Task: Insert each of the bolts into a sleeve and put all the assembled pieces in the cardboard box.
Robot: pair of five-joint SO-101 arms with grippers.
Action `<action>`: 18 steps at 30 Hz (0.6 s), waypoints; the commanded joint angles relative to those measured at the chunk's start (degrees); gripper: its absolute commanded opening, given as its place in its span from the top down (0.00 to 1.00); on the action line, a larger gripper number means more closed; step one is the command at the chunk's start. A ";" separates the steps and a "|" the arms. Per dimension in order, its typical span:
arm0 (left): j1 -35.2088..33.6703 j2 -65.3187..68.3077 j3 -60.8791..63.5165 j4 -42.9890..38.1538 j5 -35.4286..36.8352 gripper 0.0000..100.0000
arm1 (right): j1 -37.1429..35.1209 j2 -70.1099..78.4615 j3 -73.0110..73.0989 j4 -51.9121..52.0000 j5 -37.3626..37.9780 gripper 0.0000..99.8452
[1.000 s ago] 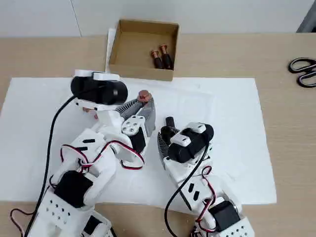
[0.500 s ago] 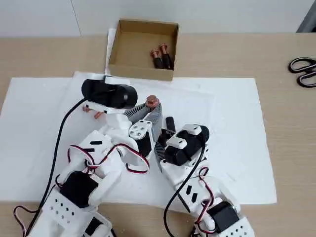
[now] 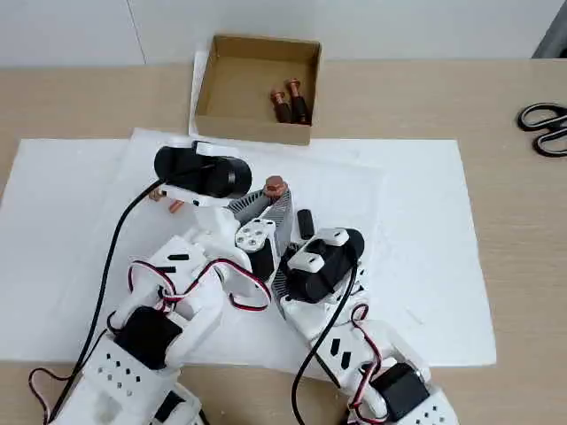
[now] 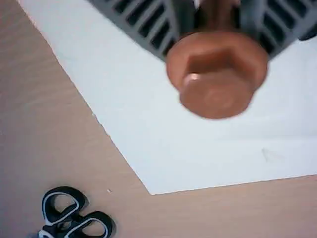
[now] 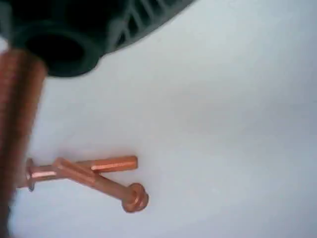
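Fingers [image 4: 143, 20] of my left gripper [image 3: 270, 202] clamp the copper bolt [image 4: 216, 74], shank just beside the black sleeve [image 5: 74, 62] my right gripper [image 3: 301, 237] grips.

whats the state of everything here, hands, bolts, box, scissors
left hand: shut on a bolt
right hand: shut on a black sleeve
black sleeve: mouth empty, the held bolt's shank beside it, not yet in
cardboard box: open, two assembled pieces inside
loose bolts: two, lying crossed on the white paper, no sleeves
scissors: lying on the table, handles together
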 commanded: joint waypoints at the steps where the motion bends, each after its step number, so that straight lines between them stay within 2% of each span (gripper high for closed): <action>1: -0.18 -0.44 -0.31 -1.58 0.00 0.99 | -0.48 -1.01 -3.60 0.13 -0.44 1.00; 7: -0.18 -0.44 -0.40 1.49 -0.09 0.99 | -0.40 -1.01 -3.60 0.13 -0.44 1.00; 18: -0.18 -0.53 -0.31 1.67 -0.18 0.99 | 0.57 -1.01 -3.60 0.13 -0.44 1.00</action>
